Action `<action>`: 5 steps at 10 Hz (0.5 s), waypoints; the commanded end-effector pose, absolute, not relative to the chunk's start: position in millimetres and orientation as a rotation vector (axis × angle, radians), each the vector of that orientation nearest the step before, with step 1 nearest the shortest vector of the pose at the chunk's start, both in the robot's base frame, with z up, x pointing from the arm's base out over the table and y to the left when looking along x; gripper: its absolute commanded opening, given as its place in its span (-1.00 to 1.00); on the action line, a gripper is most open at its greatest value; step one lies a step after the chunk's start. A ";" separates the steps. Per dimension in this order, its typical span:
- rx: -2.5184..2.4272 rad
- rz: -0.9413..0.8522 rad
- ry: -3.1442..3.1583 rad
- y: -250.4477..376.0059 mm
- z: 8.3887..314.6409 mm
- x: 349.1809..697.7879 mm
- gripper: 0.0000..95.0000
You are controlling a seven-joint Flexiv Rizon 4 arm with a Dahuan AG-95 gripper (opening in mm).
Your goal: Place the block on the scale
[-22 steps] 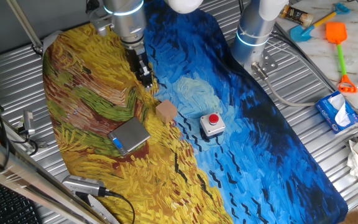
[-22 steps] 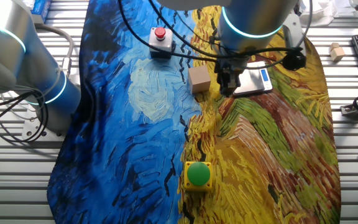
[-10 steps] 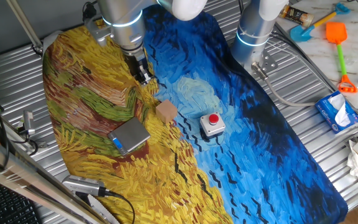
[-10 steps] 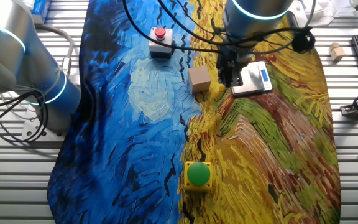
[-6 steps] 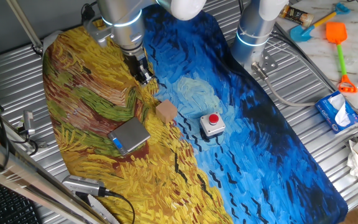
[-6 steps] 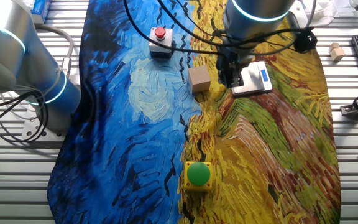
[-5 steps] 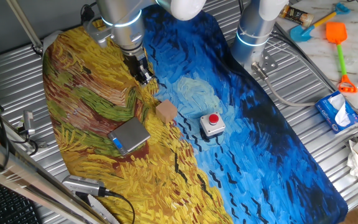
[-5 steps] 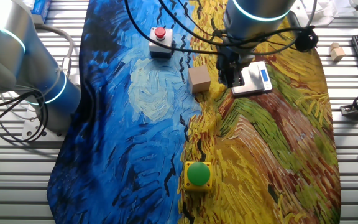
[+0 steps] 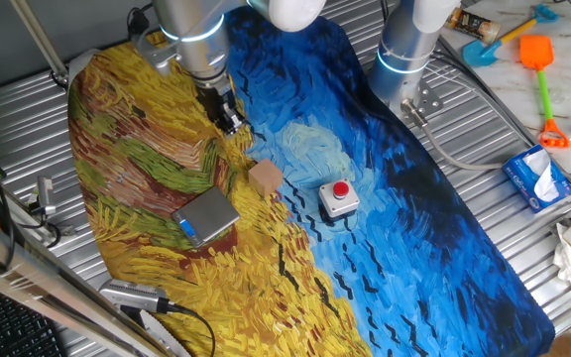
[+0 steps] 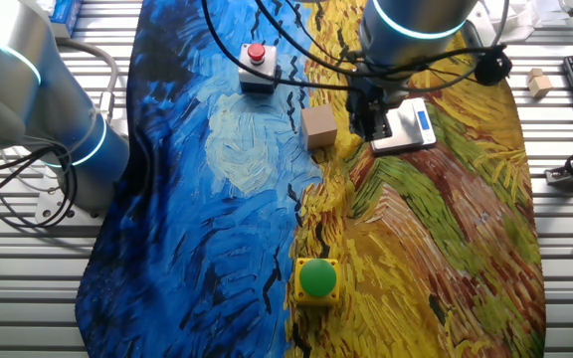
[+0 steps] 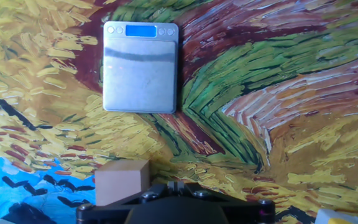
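On the cloth: painted mat (image 9: 434, 228), half yellow, half blue, covers the table
block (image 9: 265, 178): sitting on the mat, untouched, between the scale and the red button box (image 9: 338, 199)
scale (image 9: 206, 217): flat on the yellow part, top bare, blue strip showing, near the block but not touching
gripper (image 9: 229, 123): hanging above the mat a bit away from the block, carrying nothing; honestly can't tell how far apart the fingers are
green button (image 10: 317, 277): well apart from everything else
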State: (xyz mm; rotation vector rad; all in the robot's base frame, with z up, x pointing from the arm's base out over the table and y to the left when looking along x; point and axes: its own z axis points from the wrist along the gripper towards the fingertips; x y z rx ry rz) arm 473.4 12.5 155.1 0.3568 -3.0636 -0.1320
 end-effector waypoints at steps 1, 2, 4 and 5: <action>0.343 -0.137 -3.065 13.6 155.1 472.9 -1.00; 0.322 -0.149 -3.067 16.8 154.6 472.6 -1.00; 0.265 -0.181 -3.066 31.6 154.9 465.8 -1.00; 0.253 -0.242 -3.065 40.9 152.6 459.4 -1.00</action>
